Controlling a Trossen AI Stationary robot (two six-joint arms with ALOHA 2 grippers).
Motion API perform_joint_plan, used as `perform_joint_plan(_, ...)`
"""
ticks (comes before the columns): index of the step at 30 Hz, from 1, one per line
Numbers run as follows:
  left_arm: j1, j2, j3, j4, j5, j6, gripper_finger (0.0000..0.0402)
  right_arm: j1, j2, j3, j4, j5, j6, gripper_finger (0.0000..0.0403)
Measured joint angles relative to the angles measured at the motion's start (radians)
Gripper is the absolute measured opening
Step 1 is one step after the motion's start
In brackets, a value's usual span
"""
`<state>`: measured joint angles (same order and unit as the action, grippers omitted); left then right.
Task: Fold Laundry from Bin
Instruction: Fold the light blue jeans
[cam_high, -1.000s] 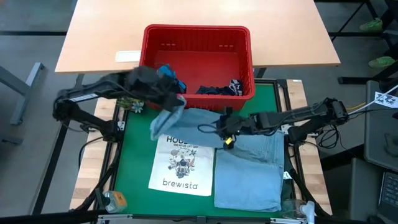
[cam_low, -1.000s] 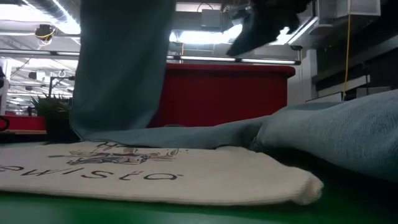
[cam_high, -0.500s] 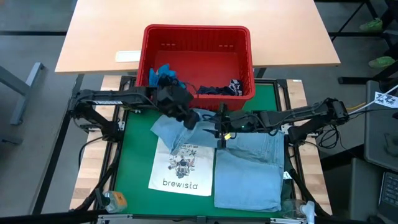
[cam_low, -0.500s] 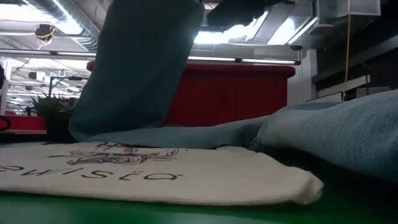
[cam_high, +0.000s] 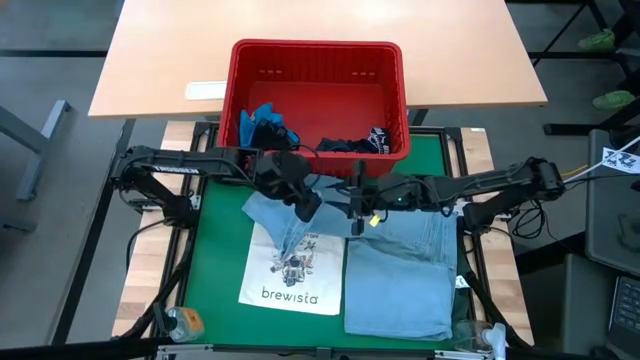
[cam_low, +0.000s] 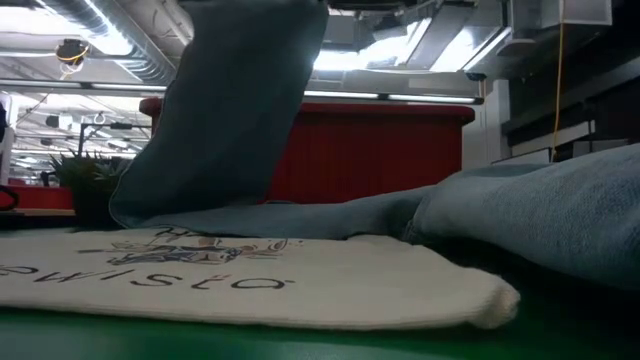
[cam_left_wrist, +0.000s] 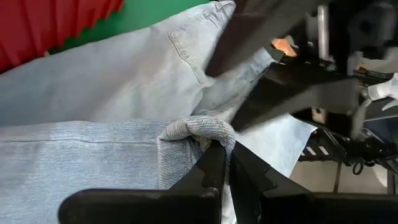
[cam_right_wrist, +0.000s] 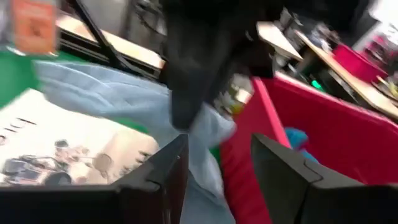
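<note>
Denim shirt (cam_high: 400, 262) spread before red bin (cam_high: 316, 58).

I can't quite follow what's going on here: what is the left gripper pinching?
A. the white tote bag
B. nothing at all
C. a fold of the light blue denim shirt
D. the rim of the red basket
C: in the left wrist view the left gripper is shut on a bunched fold of the light blue denim shirt.
</note>
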<state>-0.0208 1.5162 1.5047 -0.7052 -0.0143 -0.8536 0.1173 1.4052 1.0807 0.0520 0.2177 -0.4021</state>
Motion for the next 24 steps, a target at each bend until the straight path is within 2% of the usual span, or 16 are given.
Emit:
perform_joint_plan(2, 0.0, 0.002, 0.0, 0.006, 0.0, 0.0, 0.001, 0.0, 0.005, -0.001, 0.001, -0.051, -0.016, 0.0175)
perform_joint_plan(8, -0.008, 0.002, 0.0, 0.009, 0.005, 0.0, 0.0011, 0.0, 0.028, -0.001, 0.016, 0.001, -0.032, 0.0175)
perform_joint_plan(13, -0.028, 0.002, 0.0, 0.013, 0.005, 0.044, 0.0011, -0.001, 0.042, -0.001, 0.024, -0.056, -0.077, 0.0162)
perform_joint_plan(17, -0.047, 0.002, 0.0, 0.013, 0.005, 0.073, 0.0011, 0.0, 0.052, -0.002, 0.032, -0.065, -0.083, 0.0114)
perform_joint_plan(22, -0.064, 0.002, 0.001, 0.015, 0.001, 0.089, 0.0012, 0.0, 0.054, -0.003, 0.083, -0.129, -0.127, 0.0027)
perform_joint_plan(24, -0.068, 0.001, 0.001, 0.014, 0.0, 0.13, 0.0012, 0.0, 0.054, -0.004, 0.093, -0.132, -0.129, 0.0009)
